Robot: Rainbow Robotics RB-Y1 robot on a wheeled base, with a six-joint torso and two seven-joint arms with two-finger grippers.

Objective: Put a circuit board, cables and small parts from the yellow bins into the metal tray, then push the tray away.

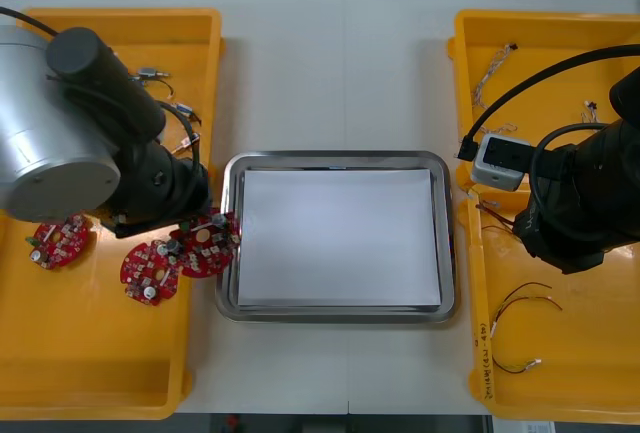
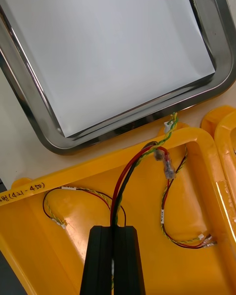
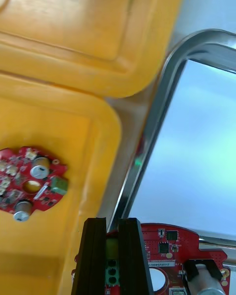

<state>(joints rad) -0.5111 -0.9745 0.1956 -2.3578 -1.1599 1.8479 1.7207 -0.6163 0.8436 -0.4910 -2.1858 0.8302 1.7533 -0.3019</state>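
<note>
The round red circuit board (image 1: 206,243) lies across the left rim of the metal tray (image 1: 340,315), partly over the rim and partly over the edge of the near left yellow bin (image 1: 90,373). My left gripper (image 1: 192,219) has it. In the left wrist view my fingers (image 3: 94,255) are clamped on a green block at the board's edge, held apart only by that block. The rest of the board spreads out beside them over the tray's shiny rim, next to the white inside. I cannot tell whether the board rests on the rim or hangs just above it.

Two more boards lie in the same bin. One (image 1: 150,273) is just beside the held board and the other (image 1: 60,241) is farther out, near my left arm's grey housing.

The tray sits between the bins, white inside and bare.

My right arm (image 1: 580,203) reaches over the near right yellow bin (image 1: 570,393). In the right wrist view my right gripper (image 2: 114,228) is pinched on a red and black cable (image 2: 147,152), the fingers almost touching with its strands between them. The cable arches up from the fingers toward the bin wall nearest the tray. A second thin cable (image 2: 73,191) loops on the bin floor beside my fingers.
</note>
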